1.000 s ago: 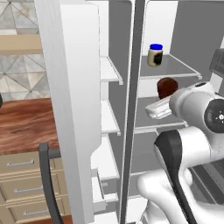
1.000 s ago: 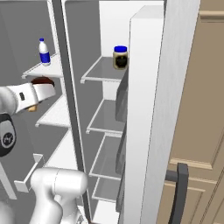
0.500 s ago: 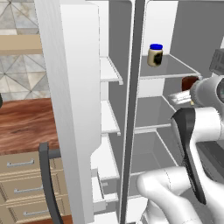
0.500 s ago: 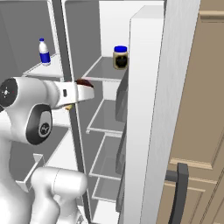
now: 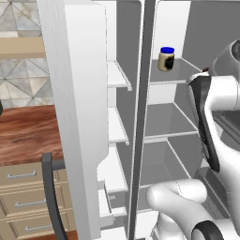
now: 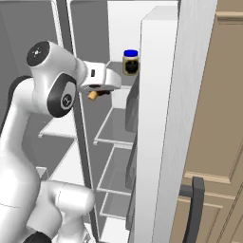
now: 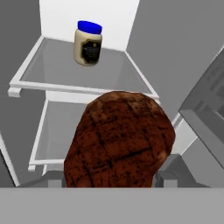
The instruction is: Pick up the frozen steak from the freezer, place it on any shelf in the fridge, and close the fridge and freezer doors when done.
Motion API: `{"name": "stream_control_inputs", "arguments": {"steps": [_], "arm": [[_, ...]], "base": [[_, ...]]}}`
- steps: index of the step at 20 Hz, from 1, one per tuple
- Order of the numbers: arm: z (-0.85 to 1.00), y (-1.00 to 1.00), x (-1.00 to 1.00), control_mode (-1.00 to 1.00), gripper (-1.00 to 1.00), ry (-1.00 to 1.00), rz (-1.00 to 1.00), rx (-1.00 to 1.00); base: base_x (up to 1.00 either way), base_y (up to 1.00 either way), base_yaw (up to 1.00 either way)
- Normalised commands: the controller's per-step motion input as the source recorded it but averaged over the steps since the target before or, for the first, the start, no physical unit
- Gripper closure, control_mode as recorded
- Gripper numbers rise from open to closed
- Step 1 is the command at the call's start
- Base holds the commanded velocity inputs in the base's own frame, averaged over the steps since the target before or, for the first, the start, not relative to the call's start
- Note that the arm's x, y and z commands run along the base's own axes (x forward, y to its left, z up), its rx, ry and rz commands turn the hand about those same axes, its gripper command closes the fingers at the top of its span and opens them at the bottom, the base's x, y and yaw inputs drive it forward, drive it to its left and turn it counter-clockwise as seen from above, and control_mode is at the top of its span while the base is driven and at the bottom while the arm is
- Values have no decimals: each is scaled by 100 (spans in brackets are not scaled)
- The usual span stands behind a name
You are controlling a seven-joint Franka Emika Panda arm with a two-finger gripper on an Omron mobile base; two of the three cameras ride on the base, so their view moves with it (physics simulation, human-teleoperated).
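White arm, tool [image 6: 97,93] at fridge shelf [image 7: 65,74]

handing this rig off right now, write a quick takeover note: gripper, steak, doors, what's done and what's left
Gripper: shut on the steak, held in front of the fridge compartment, by the shelf with the blue-lidded jar.
Done: steak is out of the freezer.
Doors: fridge door and freezer door both stand open.
Left: set the steak on a fridge shelf, the jar's or the bare one below, release, pull the arm out, then close both doors.
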Motion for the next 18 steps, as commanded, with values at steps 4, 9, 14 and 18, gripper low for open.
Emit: {"name": "stream_control_inputs", "arguments": {"steps": [4, 9, 14, 18], "arm": [[-16, -28, 45, -100, 100, 0, 0, 0], [-12, -30, 59, -100, 100, 0, 0, 0], [0, -17, 89, -100, 100, 5, 0, 0], [-18, -6, 94, -100, 100, 1, 0, 0]], "base": [[0, 0, 0], [0, 0, 0], [0, 0, 0], [0, 0, 0]]}}
